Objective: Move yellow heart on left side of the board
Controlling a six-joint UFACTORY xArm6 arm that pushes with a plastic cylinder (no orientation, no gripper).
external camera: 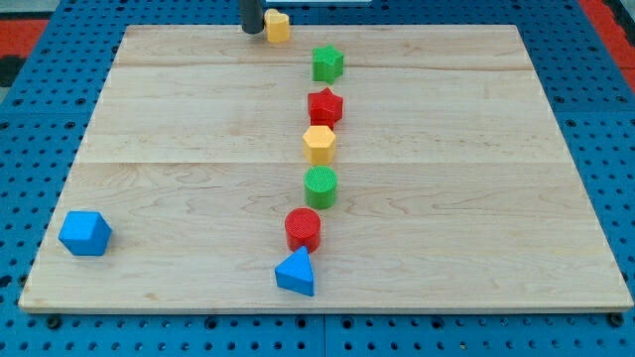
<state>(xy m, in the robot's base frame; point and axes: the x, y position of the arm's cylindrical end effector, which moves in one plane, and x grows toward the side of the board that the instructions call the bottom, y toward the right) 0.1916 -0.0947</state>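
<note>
The yellow heart (277, 26) sits at the view's top edge of the wooden board (179, 149), a little left of centre. My tip (253, 31) is just to the left of the heart, touching or nearly touching its left side. The rod rises out of the view's top.
A column of blocks runs down the board's middle: green star (327, 63), red star (324, 106), yellow hexagon (318, 144), green cylinder (320, 186), red cylinder (303, 229), blue triangle (296, 273). A blue cube (84, 233) lies at the bottom left.
</note>
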